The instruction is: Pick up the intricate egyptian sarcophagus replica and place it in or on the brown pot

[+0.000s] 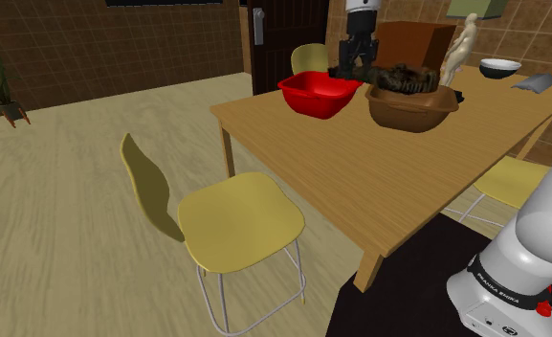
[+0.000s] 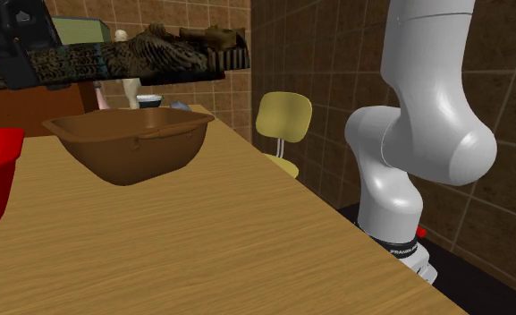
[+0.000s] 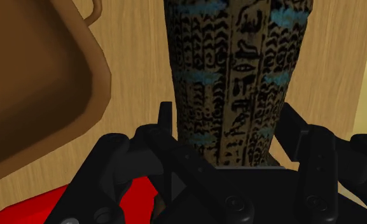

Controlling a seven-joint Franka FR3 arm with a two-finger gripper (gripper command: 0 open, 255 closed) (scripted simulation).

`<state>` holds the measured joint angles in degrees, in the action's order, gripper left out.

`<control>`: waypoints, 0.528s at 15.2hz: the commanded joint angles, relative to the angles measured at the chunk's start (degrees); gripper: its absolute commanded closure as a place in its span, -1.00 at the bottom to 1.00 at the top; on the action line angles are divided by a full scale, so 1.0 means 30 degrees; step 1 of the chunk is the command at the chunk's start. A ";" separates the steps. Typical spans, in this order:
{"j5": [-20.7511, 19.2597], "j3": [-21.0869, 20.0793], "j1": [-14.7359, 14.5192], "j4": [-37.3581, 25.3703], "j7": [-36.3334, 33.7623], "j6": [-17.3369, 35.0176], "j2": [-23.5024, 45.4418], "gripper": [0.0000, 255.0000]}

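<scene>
The sarcophagus replica (image 1: 403, 78), dark with blue and black hieroglyphs (image 3: 236, 76), hangs level in the air, clasped at one end by my shut gripper (image 1: 357, 53). In the wrist view the black fingers (image 3: 166, 124) press its two sides, and bare table wood shows beneath it. The brown pot (image 3: 35, 95) lies off to one side of it there. In the second exterior view the sarcophagus (image 2: 144, 55) floats well above the pot (image 2: 131, 143). In the shoulder view it lines up with the pot's (image 1: 409, 107) far rim.
A red bowl (image 1: 317, 93) stands on the wooden table (image 1: 360, 182) next to the pot. Behind them are a brown box (image 1: 419, 43), a pale figurine (image 1: 460, 48), a small bowl (image 1: 499, 67) and a grey object (image 1: 537, 83). Yellow chairs (image 1: 235, 215) stand around the table.
</scene>
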<state>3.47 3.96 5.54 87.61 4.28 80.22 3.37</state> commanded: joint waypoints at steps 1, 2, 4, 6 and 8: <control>-0.0136 0.0425 0.0477 -0.0045 0.0936 0.0033 0.0112 1.00; -0.0187 0.0632 0.0716 -0.0277 0.1386 -0.0017 0.0316 1.00; -0.0269 0.1043 0.1198 -0.0822 0.2283 -0.0133 0.0788 1.00; -0.0321 0.1439 0.1695 -0.1482 0.3176 -0.0274 0.1344 1.00; -0.0339 0.1826 0.2205 -0.2266 0.4064 -0.0447 0.1988 1.00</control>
<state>2.41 8.78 11.27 82.82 14.86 79.20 7.64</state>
